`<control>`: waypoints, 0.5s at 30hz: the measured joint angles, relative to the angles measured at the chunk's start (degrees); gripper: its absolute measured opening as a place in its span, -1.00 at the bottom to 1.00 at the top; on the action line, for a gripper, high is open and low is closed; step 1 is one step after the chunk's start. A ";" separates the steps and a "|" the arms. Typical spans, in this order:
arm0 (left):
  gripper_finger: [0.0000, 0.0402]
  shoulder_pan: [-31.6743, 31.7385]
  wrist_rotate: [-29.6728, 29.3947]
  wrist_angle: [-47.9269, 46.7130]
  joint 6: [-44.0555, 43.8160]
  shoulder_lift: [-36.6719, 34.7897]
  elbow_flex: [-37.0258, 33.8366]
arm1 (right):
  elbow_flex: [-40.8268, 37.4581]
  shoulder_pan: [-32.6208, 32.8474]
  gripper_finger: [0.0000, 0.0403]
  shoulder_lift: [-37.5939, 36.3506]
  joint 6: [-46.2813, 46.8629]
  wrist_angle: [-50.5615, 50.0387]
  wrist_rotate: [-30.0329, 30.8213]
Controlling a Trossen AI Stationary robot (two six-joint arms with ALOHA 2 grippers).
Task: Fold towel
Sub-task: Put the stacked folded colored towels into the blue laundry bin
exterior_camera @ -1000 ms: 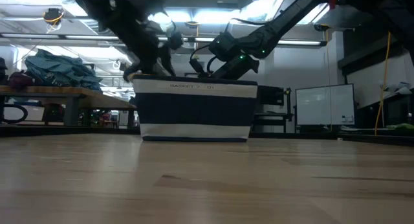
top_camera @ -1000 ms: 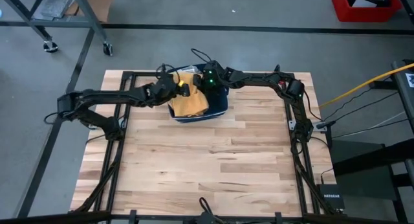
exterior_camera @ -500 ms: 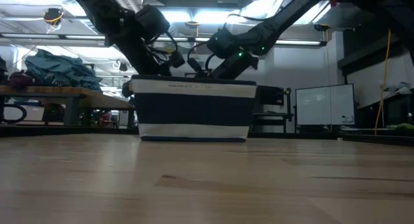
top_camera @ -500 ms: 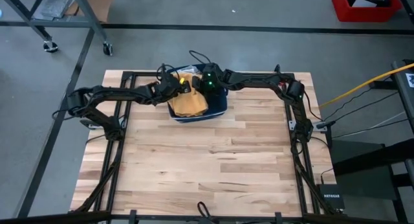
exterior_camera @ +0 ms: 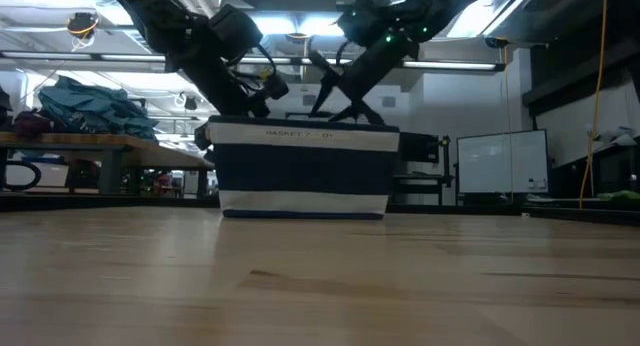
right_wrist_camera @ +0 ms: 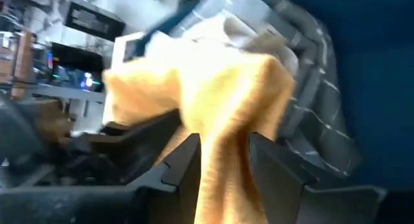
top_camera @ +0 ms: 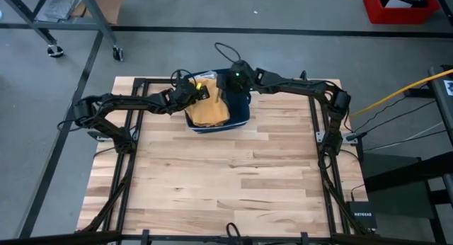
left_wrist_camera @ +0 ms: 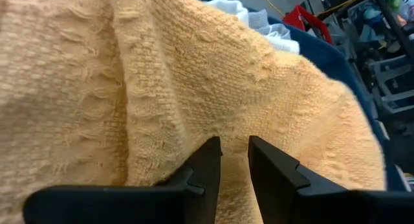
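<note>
Standing by the worktop (top_camera: 233, 181), I see the yellow towel (top_camera: 209, 112) lying in a dark blue basket (top_camera: 241, 112) near the far edge. It is a woven cotton cloth with a rough, looped surface and raised ribs, and it lies in soft folds and wrinkles. I judge it light and very limp: it will sag and bunch when it is lifted, but it is not slippery and nothing in it can break. Under it there are other cloths, a white one (left_wrist_camera: 262, 20) and a grey checked one (right_wrist_camera: 320, 114), so a careless pull may drag them out too.

The left tool (left_wrist_camera: 234, 149) is at the near left side of the basket, and its narrow gap is pinched on a ridge of the towel. The right tool (right_wrist_camera: 223, 156) is above the far side of the basket, and its fingers are part open and hold nothing. I think the best hold is at two corners or along one hem, not in the middle, so the cloth can open flat.
</note>
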 joint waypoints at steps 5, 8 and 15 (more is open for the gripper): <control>-0.64 -0.10 0.89 5.08 0.37 0.04 -0.07 | 0.02 0.01 -0.34 -1.01 -1.42 6.51 -2.96; -0.64 -0.10 2.03 10.33 1.81 0.04 -0.02 | 0.02 0.81 -0.34 -0.74 -1.59 10.88 -5.38; -0.64 -0.21 3.48 8.22 1.01 0.02 0.22 | 0.04 1.44 -0.34 0.64 -2.18 9.33 -2.18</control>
